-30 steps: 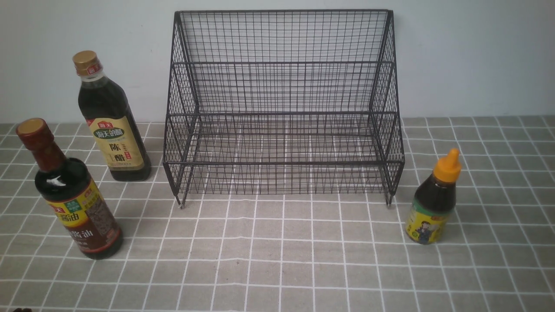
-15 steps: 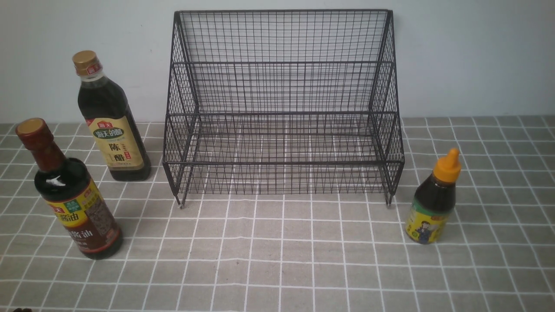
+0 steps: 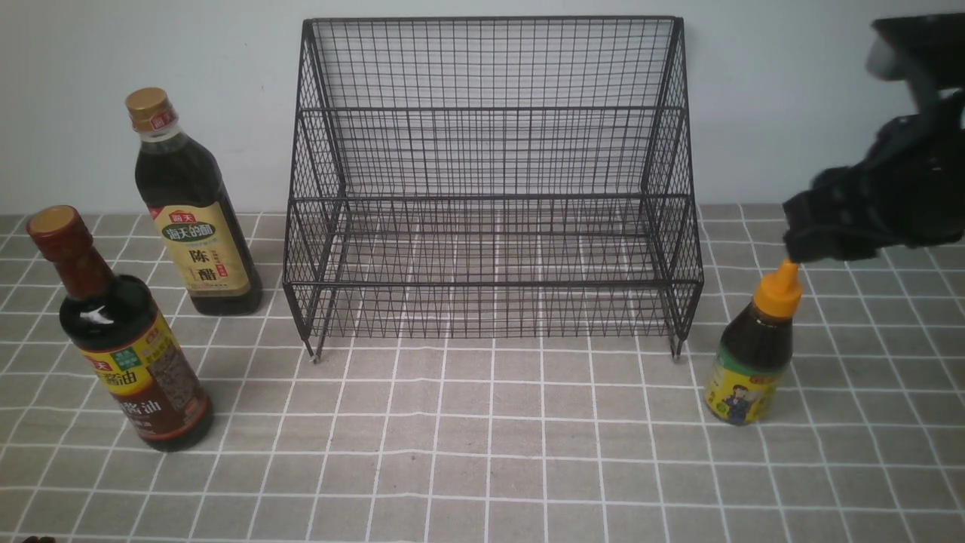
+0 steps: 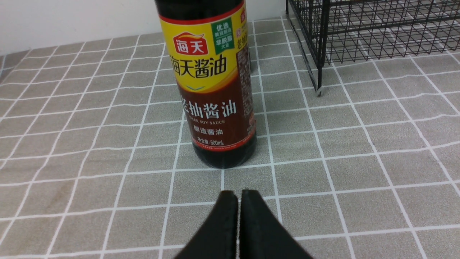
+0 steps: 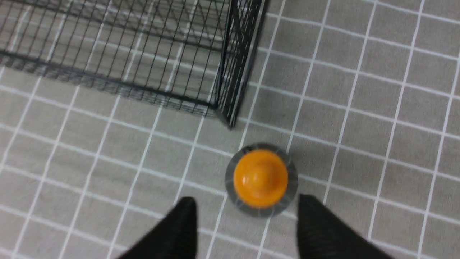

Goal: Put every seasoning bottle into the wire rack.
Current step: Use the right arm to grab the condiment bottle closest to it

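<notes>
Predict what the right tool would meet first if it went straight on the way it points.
Probably the small bottle with the orange nozzle cap, just beyond the right tool's open jaws, though its exact distance is unclear.

White plain wall (image 3: 769, 105), grey cloth (image 3: 482, 467) with white grid lines, seemingly a table covering

wire rack (image 3: 494, 197): dark metal mesh | orange nozzle cap (image 3: 778, 294): smooth plastic
</notes>
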### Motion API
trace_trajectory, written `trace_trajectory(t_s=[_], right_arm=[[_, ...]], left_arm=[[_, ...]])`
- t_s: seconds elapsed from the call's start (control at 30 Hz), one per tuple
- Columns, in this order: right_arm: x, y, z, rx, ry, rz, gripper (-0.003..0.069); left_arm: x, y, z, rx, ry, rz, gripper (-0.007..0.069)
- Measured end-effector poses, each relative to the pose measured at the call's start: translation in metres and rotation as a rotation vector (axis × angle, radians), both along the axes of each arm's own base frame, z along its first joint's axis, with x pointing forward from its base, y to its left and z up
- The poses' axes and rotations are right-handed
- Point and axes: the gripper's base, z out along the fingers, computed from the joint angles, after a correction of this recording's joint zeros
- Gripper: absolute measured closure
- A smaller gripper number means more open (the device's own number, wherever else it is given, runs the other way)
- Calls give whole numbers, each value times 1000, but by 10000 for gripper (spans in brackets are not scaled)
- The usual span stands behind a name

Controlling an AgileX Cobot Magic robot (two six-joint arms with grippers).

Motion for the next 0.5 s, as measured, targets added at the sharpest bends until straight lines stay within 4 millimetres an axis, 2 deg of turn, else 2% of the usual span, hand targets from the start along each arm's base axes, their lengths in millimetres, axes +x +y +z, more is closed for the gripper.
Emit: trace_trajectory(t_s=[0.07,0.1,0.13,0.3,0.4,0.43,0.47,0.5], right_arm=[[9,1,-12,-16,23,-7,172],[10,1,-13,-18,24,-7,165],[17,2,-23,-36,47,-9,121],[33,5,-52,-60,117,-11,92],[39,7,-65,-68,153,-12,151],[40,7,-69,-74,167,-8,226],[40,7,-70,-75,171,-6,254],[40,7,-70,-73,177,-5,336]], left_arm=[[0,0,0,0,0,0,631],[0,0,0,0,0,0,631],[0,0,0,0,0,0,631],[0,0,0,0,0,0,631],[0,0,0,0,0,0,631],[0,0,0,0,0,0,631],[0,0,0,0,0,0,631],[0,0,0,0,0,0,631]])
